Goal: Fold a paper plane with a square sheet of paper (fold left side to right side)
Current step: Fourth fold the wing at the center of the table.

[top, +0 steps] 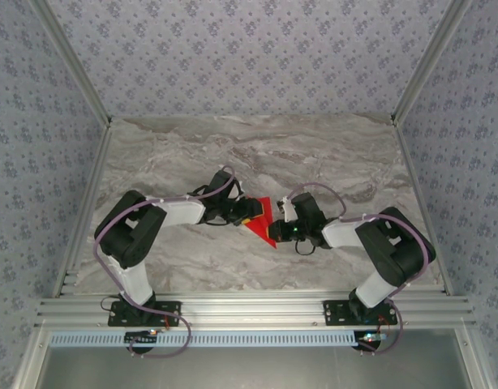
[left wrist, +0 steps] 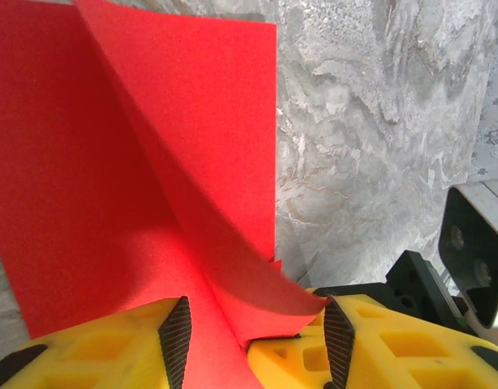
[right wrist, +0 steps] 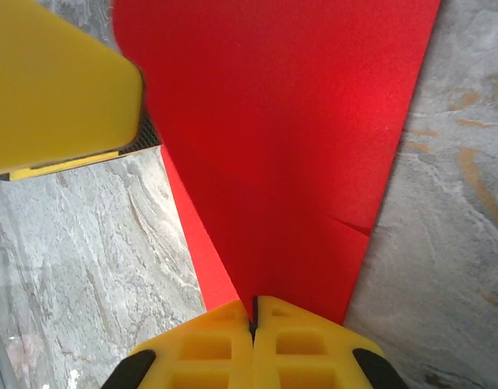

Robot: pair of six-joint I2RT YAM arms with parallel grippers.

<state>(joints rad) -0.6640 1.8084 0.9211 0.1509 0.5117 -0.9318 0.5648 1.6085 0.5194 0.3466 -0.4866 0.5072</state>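
Two grippers meet over the table (top: 168, 162): left gripper (left wrist: 257, 328) sits apart around a lifted flap of the red paper (top: 264, 219), right gripper (right wrist: 253, 324) is pinched tight on its edge. Mid-fold, I reckon; next, lay that flap rightward and crease.

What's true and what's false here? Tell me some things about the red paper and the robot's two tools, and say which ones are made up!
1. The right tool is shut on the red paper. True.
2. The left tool is squeezed tight shut. False: its jaws stand apart, with paper running between them.
3. The table looks like grey marble. True.
4. The paper lies completely flat. False: it is folded, and in the left wrist view one flap is lifted and curled.
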